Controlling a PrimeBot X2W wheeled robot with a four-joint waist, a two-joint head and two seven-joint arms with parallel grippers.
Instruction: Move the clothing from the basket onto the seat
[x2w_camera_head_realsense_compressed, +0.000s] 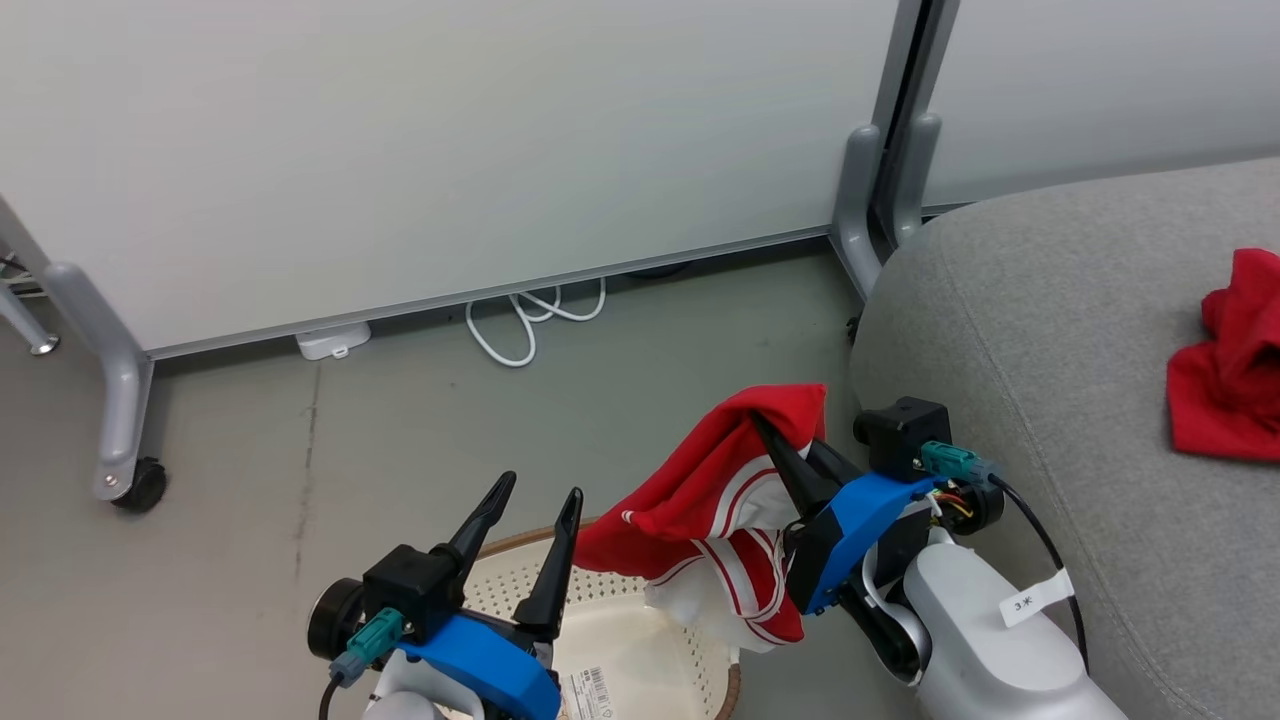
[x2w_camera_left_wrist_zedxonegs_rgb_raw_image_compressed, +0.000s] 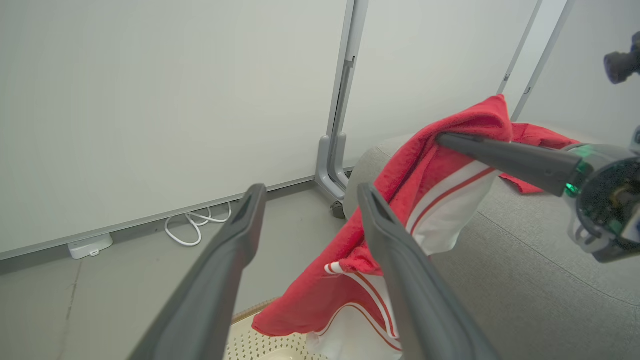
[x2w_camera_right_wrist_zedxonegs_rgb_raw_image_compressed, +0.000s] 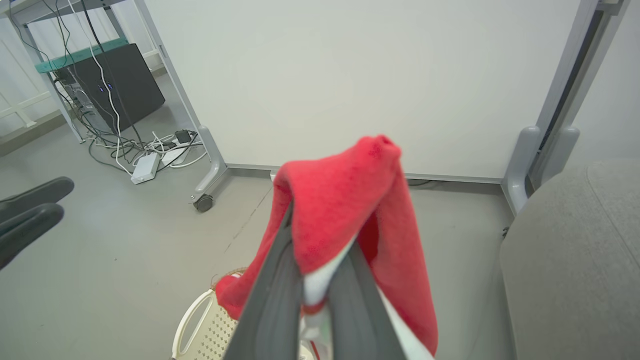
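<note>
Left gripper (x2w_camera_head_realsense_compressed: 540, 488) sits lowest in the head view, its fingers spread wide and empty over the basket (x2w_camera_head_realsense_compressed: 620, 640). Beside it the right gripper (x2w_camera_head_realsense_compressed: 775, 440) pinches a striped garment (x2w_camera_head_realsense_compressed: 710, 480), held up above the basket and close to the seat (x2w_camera_head_realsense_compressed: 1050, 350), where a red garment (x2w_camera_head_realsense_compressed: 1225, 370) lies. Left wrist view: the open fingers frame the hanging striped garment. Right wrist view: closed fingers clamp the fabric, which drapes over them, with the basket below and the seat at right.

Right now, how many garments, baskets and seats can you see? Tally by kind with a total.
Garments: 2, a red-and-white garment in the right gripper, a red garment on the seat
Baskets: 1, the basket
Seats: 1
Total: 4
</note>
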